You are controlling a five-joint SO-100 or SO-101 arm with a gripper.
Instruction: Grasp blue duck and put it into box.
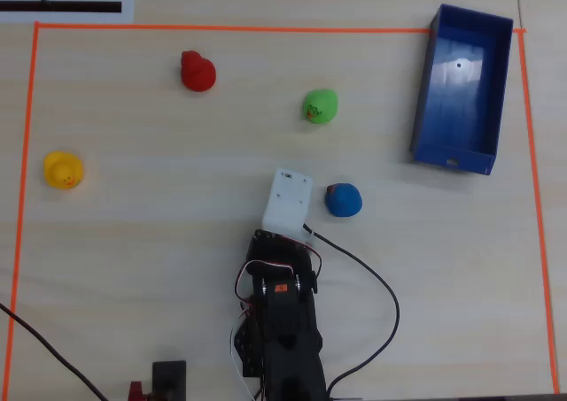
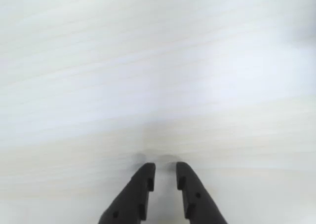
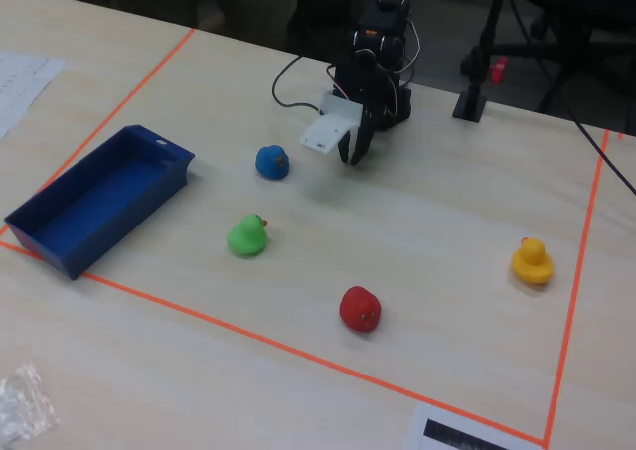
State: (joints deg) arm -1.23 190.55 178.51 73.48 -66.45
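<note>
Your claw (image 2: 163,172) hangs empty, jaws nearly closed, over bare desk (image 2: 148,61). In the overhead view the blue duck (image 1: 343,199) sits at its three o'clock; open wide, swing right, then descend squarely around it.

Overhead view: arm (image 1: 282,330) comes in from bottom center, white wrist block (image 1: 287,201) at its tip covering the gripper, so jaw state unreadable. Blue duck (image 1: 343,200) sits just right of that block, not touching. Green duck (image 1: 320,106) above it, red duck (image 1: 198,71) upper left, yellow duck (image 1: 64,170) far left near the orange tape border (image 1: 221,28). Box (image 1: 427,100) upper right, long axis near vertical, nothing in it. Black cable (image 1: 376,286) loops right of the arm.
</note>
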